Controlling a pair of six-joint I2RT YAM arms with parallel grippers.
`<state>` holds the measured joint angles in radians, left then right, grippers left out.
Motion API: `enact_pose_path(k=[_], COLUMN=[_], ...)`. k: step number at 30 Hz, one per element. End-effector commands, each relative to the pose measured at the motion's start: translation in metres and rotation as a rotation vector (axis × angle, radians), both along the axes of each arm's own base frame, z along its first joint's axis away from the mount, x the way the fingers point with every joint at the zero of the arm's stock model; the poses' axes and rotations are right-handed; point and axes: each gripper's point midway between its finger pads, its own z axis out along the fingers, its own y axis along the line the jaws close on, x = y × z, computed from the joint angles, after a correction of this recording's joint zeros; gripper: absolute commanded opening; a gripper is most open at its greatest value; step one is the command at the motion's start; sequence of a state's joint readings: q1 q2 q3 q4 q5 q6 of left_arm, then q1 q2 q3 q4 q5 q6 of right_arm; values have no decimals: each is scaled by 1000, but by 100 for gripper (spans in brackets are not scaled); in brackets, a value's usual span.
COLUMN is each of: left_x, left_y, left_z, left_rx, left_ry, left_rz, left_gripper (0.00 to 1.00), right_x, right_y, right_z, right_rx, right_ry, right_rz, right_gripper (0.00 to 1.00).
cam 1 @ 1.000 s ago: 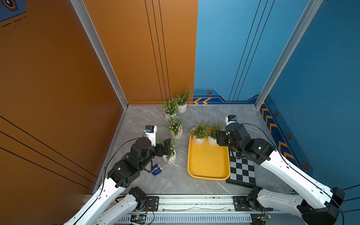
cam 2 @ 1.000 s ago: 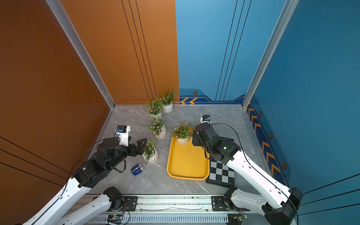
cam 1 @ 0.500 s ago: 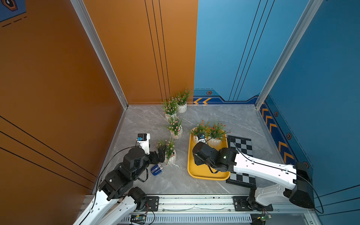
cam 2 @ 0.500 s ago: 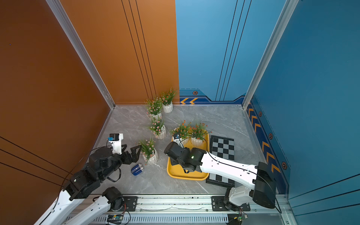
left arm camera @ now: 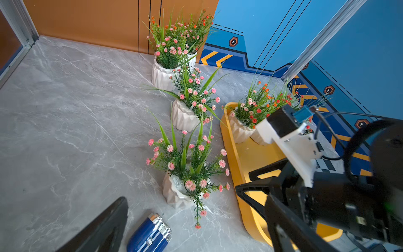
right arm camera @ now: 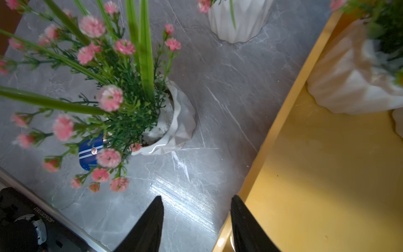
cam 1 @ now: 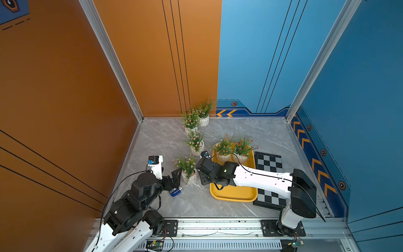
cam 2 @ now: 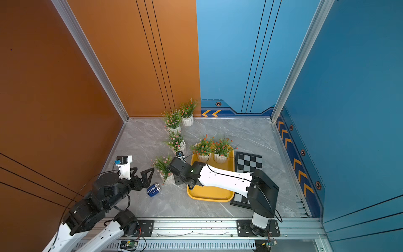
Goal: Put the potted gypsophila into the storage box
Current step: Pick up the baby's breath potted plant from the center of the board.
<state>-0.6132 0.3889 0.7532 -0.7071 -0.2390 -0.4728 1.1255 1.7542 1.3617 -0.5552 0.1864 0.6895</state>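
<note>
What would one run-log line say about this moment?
right gripper: open, empty, near pink-flowered pot on table | left gripper: open, empty | storage box: two pots inside, four outside

1. Nearest potted gypsophila [left arm camera: 174,192] stands upright, twelve o'clock toward the orange wall [left arm camera: 87,19]
2. At its three o'clock sits the storage box [left arm camera: 237,161], at seven lies a blue canister [left arm camera: 150,235]
3. By the box rim, right gripper [left arm camera: 243,181], jaws apart

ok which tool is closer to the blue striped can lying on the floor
Left. The left tool hangs right by the blue can, open; the right tool is on the far side of the pink-flowered pot, over the rim of the storage box.
</note>
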Motion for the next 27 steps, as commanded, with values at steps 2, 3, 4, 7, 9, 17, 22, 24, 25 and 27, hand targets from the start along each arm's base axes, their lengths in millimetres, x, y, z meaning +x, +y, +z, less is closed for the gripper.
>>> enact_pose_path(k=[2, 3, 4, 7, 9, 17, 22, 24, 25, 27], left_x=[-4, -4, -5, -7, -8, -12, -12, -12, -12, -13], left_y=[10, 11, 12, 15, 17, 21, 20, 21, 21, 23], left_z=[-4, -4, -4, -5, -7, -13, -15, -16, -16, -15], left_rx=[7, 9, 12, 21, 19, 4, -1, -2, -2, -2], left_ry=[-3, -6, -8, -6, -4, -4, 3, 6, 3, 1], left_rz=[29, 33, 36, 44, 49, 62, 63, 67, 68, 74], left_gripper=[98, 98, 98, 98, 98, 98, 98, 98, 98, 98], right_x=[12, 14, 15, 21, 26, 32, 35, 38, 40, 43], right_y=[12, 15, 17, 23, 24, 37, 40, 39, 37, 36], right_z=[3, 2, 0, -5, -8, -22, -32, -34, -35, -37], right_rx=[22, 28, 34, 41, 48, 70, 52, 49, 45, 45], right_ry=[1, 5, 11, 27, 30, 80, 84, 84, 84, 89], right_rz=[24, 27, 32, 40, 38, 69, 68, 59, 55, 41], right_gripper=[51, 51, 51, 50, 50, 50, 49, 48, 47, 46])
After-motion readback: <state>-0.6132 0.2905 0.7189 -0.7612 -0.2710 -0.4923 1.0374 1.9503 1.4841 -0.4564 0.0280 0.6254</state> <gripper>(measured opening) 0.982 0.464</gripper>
